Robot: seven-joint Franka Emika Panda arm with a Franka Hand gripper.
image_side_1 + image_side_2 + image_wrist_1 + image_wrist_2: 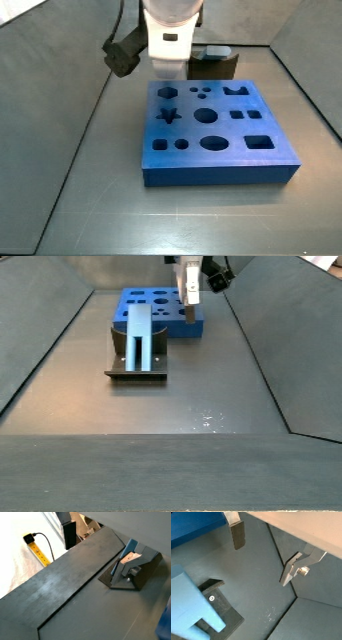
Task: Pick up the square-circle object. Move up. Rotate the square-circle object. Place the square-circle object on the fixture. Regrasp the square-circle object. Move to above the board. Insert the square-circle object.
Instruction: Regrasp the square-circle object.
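square-circle object (140, 338): leaning at a slant on the fixture (135, 375), nothing gripping it
gripper (261, 564): jaws spread wide and empty, hanging up high and clear of the peg
board (214, 172): right behind the fixture

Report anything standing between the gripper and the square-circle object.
Nothing visible does. The open gripper hangs by the board. The square-circle object sits on the fixture next to the board, with only open air between them.
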